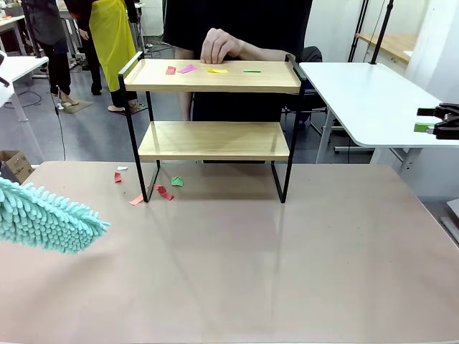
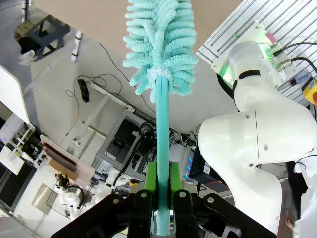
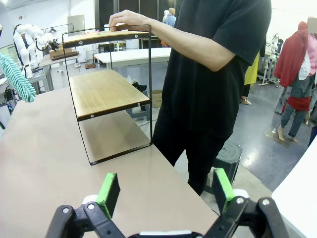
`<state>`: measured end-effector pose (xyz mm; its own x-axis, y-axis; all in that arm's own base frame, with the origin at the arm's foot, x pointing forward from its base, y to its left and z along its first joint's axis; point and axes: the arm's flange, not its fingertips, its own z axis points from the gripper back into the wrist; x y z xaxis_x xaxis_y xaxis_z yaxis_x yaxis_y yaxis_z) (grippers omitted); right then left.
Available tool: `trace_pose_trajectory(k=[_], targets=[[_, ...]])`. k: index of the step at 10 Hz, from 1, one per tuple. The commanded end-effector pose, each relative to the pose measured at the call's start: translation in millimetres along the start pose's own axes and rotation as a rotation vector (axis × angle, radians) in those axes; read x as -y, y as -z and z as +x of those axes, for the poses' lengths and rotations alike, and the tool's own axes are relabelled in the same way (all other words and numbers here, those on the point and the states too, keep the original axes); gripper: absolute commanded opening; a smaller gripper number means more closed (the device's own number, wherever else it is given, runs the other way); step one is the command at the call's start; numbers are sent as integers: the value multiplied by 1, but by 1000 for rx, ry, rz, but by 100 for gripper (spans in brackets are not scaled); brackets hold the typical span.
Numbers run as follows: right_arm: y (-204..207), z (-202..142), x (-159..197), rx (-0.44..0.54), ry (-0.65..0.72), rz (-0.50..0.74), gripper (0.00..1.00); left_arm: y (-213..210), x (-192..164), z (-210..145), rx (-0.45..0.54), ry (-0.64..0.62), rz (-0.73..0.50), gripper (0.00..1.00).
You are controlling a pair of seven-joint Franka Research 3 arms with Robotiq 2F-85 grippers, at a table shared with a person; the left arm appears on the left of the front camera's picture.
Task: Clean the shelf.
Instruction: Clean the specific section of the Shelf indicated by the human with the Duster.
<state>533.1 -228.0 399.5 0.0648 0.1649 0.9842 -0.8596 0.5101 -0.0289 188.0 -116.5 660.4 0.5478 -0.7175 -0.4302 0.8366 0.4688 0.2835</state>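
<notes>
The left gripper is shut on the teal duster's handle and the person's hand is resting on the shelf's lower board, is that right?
Not quite: the front view shows the hand on the top board of the shelf, not the lower one. The left gripper is shut on the duster.

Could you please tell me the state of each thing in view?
Two-tier wooden shelf, black metal frame: upright, coloured paper scraps on top board.
Fluffy teal duster: held, clear of the shelf.
Left gripper: shut on duster.
Right gripper: open, empty.
Person's hand: on top board.
</notes>
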Motion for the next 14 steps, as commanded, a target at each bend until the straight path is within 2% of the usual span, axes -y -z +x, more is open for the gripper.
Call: trace_pose_trajectory(k=[1, 5, 6, 9, 11, 14], targets=[[2, 3, 0, 1, -6, -2, 100, 2, 2, -2, 6, -11, -20, 13], [2, 3, 0, 1, -6, -2, 100, 0, 0, 0, 0, 0, 0, 13], [2, 3, 0, 1, -6, -2, 100, -10, -1, -11, 104, -30, -50, 13], [2, 3, 0, 1, -6, -2, 100, -45, 9, -26, 336, 60, -172, 13], [2, 3, 0, 1, -6, -2, 100, -88, 19, -20, 439, 87, -360, 13], [2, 3, 0, 1, -6, -2, 100, -162, 52, -6, 549, -79, -600, 13]])
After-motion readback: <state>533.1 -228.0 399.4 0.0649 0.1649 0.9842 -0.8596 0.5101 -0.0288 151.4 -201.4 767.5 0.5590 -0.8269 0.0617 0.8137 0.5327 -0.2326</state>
